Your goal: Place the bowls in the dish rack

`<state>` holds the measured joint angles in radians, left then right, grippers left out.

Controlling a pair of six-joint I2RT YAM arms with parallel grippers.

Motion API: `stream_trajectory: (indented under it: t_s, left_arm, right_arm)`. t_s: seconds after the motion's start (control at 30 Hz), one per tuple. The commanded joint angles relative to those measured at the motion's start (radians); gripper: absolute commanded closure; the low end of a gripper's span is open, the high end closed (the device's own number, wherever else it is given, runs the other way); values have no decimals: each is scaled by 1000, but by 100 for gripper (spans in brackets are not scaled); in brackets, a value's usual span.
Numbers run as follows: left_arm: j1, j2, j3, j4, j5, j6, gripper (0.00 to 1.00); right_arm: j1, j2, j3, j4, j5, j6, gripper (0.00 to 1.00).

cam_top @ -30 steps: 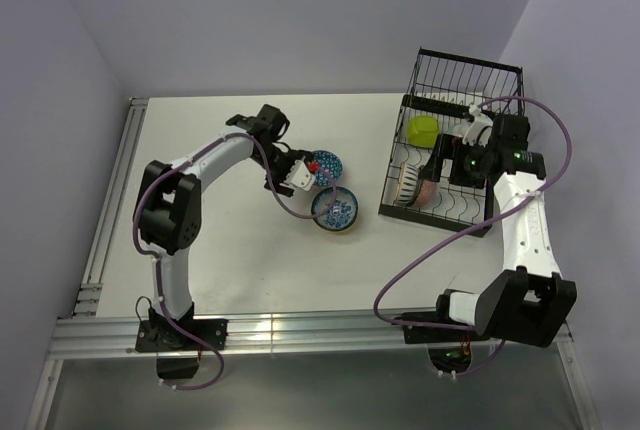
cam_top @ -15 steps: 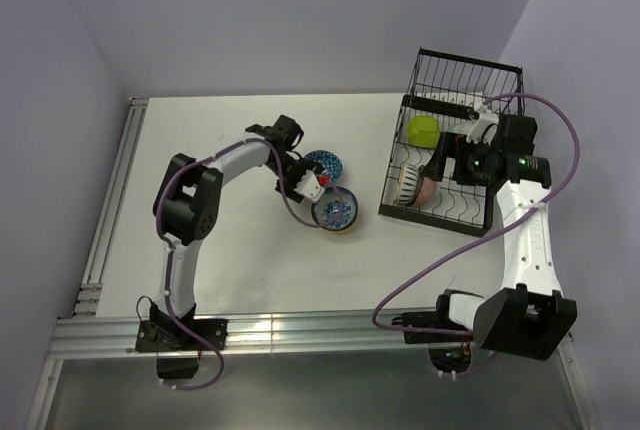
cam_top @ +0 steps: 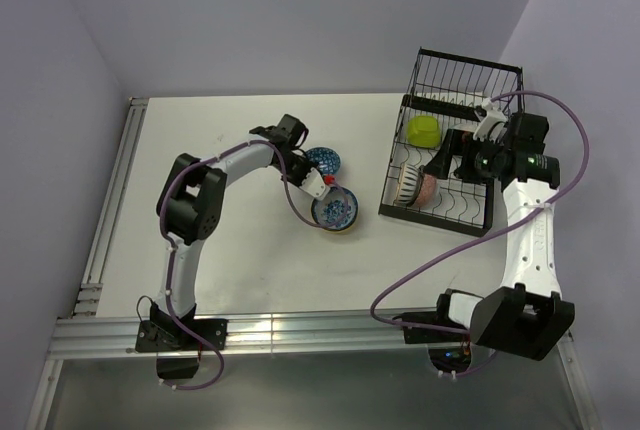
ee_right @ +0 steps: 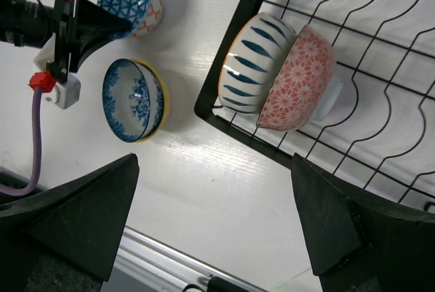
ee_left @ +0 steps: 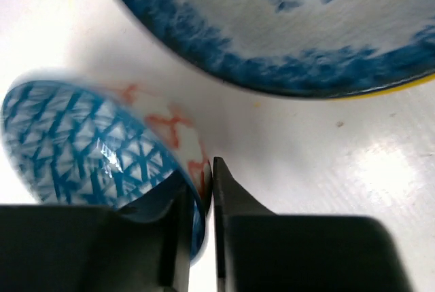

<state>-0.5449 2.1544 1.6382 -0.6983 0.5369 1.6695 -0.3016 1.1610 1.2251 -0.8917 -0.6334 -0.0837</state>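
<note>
The left pincer is pinched on the rim of the triangle bowl, with one finger inside and one outside. That bowl stands upright on the table, just beside the flower bowl. The left arm bends at the elbow and reaches across the table.

The right pincer is spread wide and holds nothing. It hangs over the rack. Its own camera shows a striped bowl and a pink bowl on edge in the rack, touching. Only the top view shows a green bowl farther back in the rack.
</note>
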Motion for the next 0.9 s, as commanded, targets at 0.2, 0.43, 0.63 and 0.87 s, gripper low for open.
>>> stream_trajectory:
  t_s: [0.2,0.43,0.63,0.87]
  left_arm:
    - [3,-94,-52,34,-45,-115,100]
    - [43,-257,-153,129,-8,-309,100]
    - [43,-438,-281,362,-54,-653,100]
    - [-6,-622,-370,681,-127,-1128,100]
  right_arm:
    - [-4,-33,-74,103,-115,76,0]
    - [-2,-58,-102,151,-130,136,0]
    - [-2,-78,-108,161,-135,163,0]
    - [-2,-90,-111,172,-176,236,0]
